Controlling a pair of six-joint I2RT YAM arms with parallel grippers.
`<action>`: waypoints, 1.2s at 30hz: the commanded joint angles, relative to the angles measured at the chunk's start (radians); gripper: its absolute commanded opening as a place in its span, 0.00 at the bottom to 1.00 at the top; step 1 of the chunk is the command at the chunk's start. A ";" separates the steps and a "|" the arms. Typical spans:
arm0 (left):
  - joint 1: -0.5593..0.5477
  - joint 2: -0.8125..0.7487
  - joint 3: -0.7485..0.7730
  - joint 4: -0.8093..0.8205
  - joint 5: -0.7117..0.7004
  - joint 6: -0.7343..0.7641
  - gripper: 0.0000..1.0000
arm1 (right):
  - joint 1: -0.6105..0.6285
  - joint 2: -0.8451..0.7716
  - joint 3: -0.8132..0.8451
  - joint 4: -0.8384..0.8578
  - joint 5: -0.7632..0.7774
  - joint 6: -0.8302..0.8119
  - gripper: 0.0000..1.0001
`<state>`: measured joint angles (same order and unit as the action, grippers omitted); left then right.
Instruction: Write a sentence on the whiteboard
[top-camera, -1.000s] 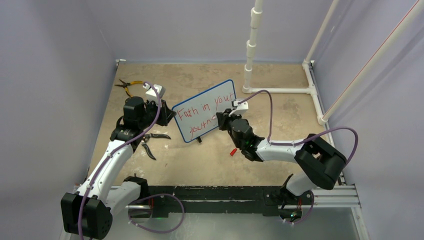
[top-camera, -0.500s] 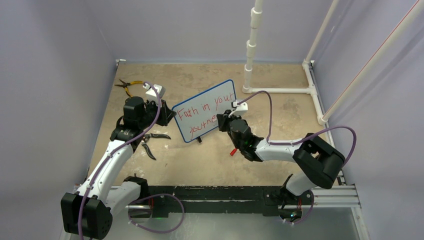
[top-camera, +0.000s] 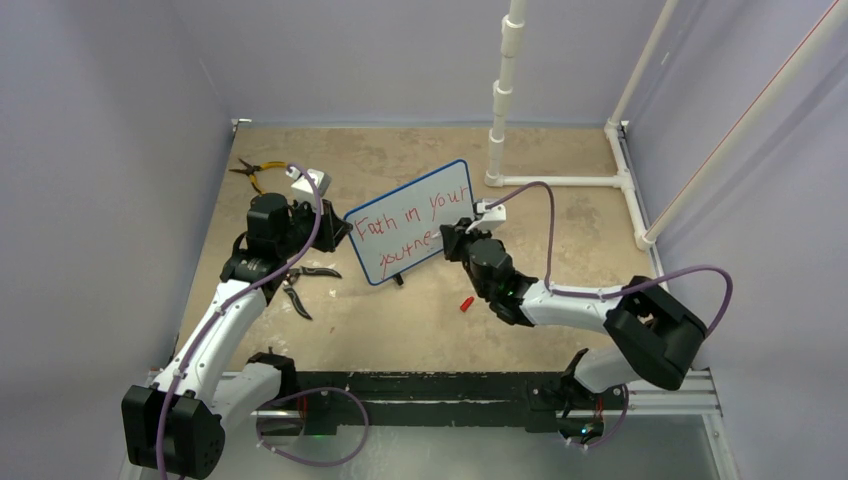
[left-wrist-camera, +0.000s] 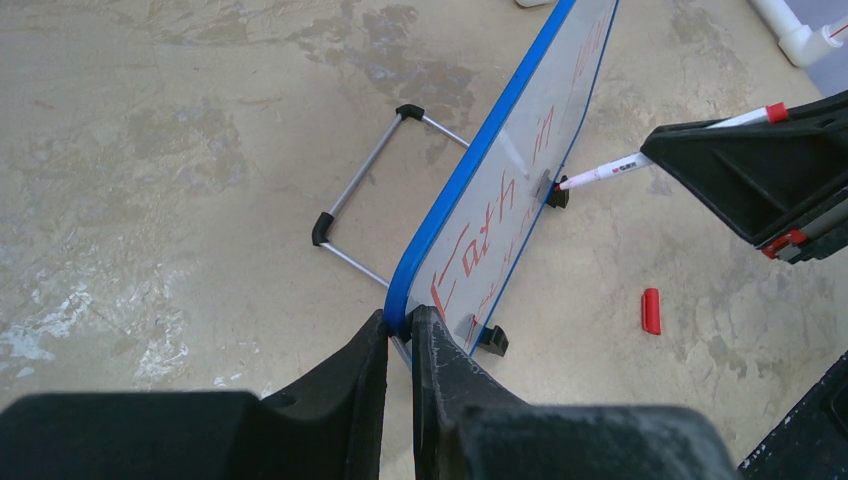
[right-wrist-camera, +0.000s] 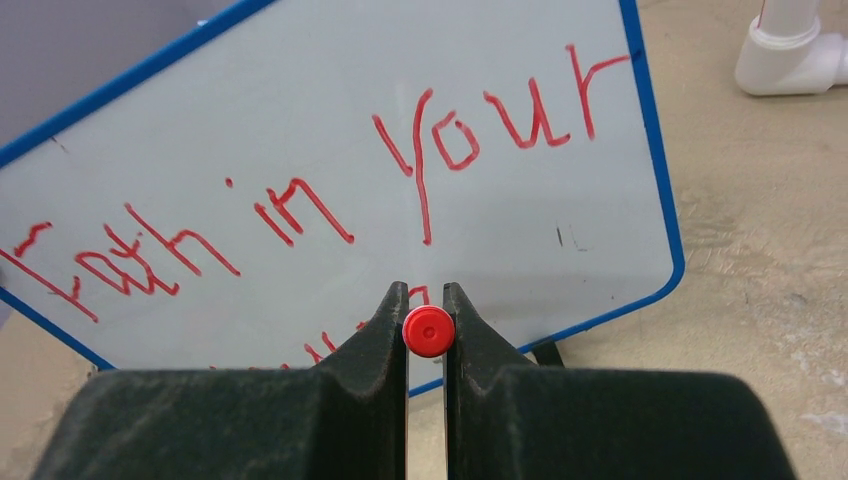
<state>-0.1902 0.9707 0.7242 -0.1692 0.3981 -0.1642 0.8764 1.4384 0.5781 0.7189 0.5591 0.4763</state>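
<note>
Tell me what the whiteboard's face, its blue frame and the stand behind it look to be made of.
The whiteboard face looks like glossy coated sheet: smooth, pale, faintly reflective. Its blue frame looks like moulded plastic, uniform in colour with rounded corners, though painted metal is possible. The stand looks like thin bare metal rod, silvery, with black corner caps, probably plastic or rubber.

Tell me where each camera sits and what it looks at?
Top external: above and behind, looking down at the table; both arms, left tool and right tool show.
Left wrist: on the left arm, looking along its fingers clamped on the edge of the whiteboard.
Right wrist: on the right arm, facing the sentence; its fingers pinch a marker.
Shared: both wrist views show the whiteboard's red writing.
</note>
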 joint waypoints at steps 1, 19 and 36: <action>-0.002 0.008 -0.012 -0.008 0.024 0.006 0.00 | -0.019 -0.046 -0.005 0.044 0.025 -0.021 0.00; -0.002 0.010 -0.011 -0.008 0.025 0.005 0.00 | -0.037 0.008 0.047 0.079 0.005 -0.050 0.00; -0.002 0.011 -0.009 -0.006 0.028 0.005 0.00 | -0.044 0.074 0.035 0.055 0.009 -0.031 0.00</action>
<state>-0.1902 0.9714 0.7242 -0.1677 0.3981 -0.1642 0.8375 1.4868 0.6022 0.7639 0.5587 0.4442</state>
